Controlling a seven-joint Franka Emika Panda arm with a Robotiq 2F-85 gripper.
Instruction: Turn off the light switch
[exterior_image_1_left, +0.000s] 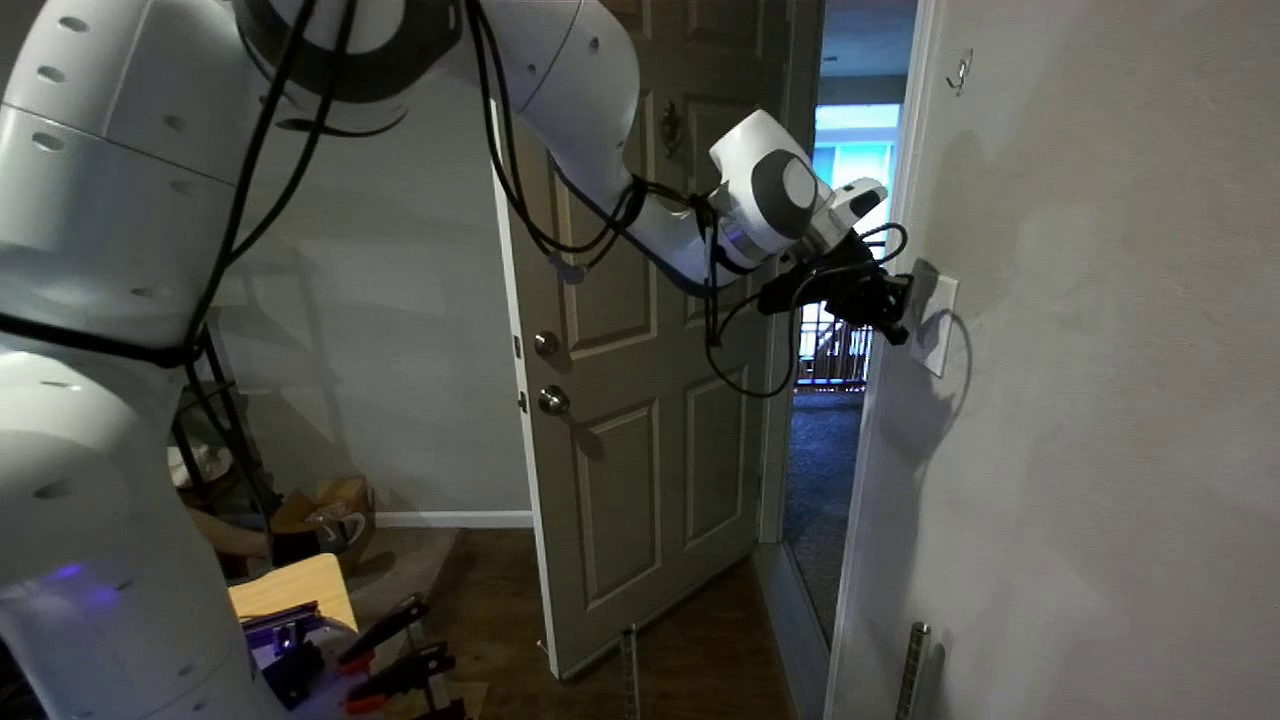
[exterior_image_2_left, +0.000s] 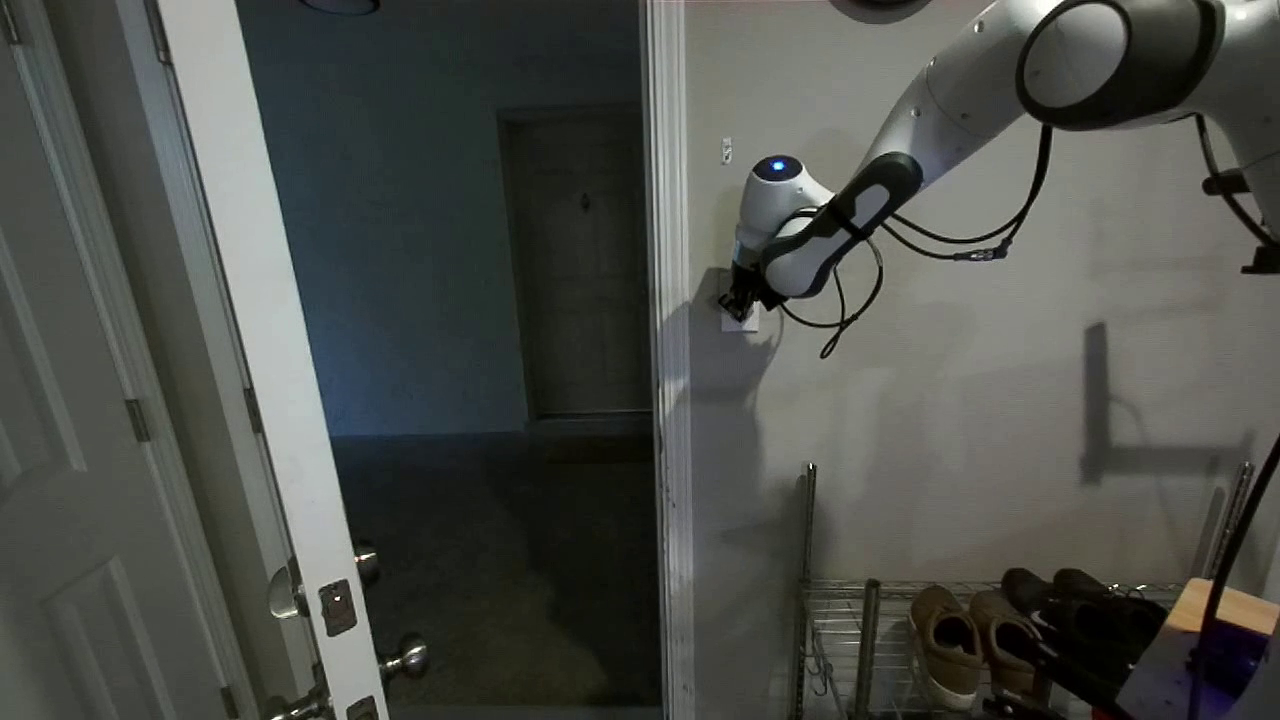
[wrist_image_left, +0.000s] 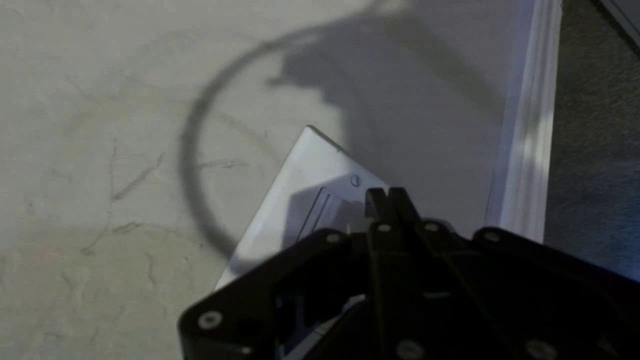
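Our pincer (wrist_image_left: 387, 194) has its fingertips (wrist_image_left: 376, 200) pressed together, nothing visible between them, and hangs close to the wall (exterior_image_1_left: 1100, 350) just beside the door frame (exterior_image_2_left: 670, 400). We judge the arm (exterior_image_2_left: 965, 100) to be the biggest worry: whether the pincer touches anything beside the door frame we cannot tell, so driving on too hard could jam it against the wall or crack what is mounted there. Next, slack cable (exterior_image_1_left: 711, 315), looping apart from the door frame in an exterior view, might catch on it if we swung the arm that way. Smaller but likelier, the fingertips could skid off the flat rocker (wrist_image_left: 336, 212) or push its wrong end, because the pincer masks the portion nearer the door frame and we cannot read which way the rocker is tipped. Our target, the light switch (exterior_image_1_left: 936, 335), sits in both exterior views on the wall near the door frame, though apart from it. We see an upright white plate (wrist_image_left: 285, 205), straight-edged and partly shaded; within it the rocker, edged by thin lines, only part of it showing; and, smallest, a slotted screw (wrist_image_left: 355, 180), farther from the door frame than the fingertips are in the wrist view.
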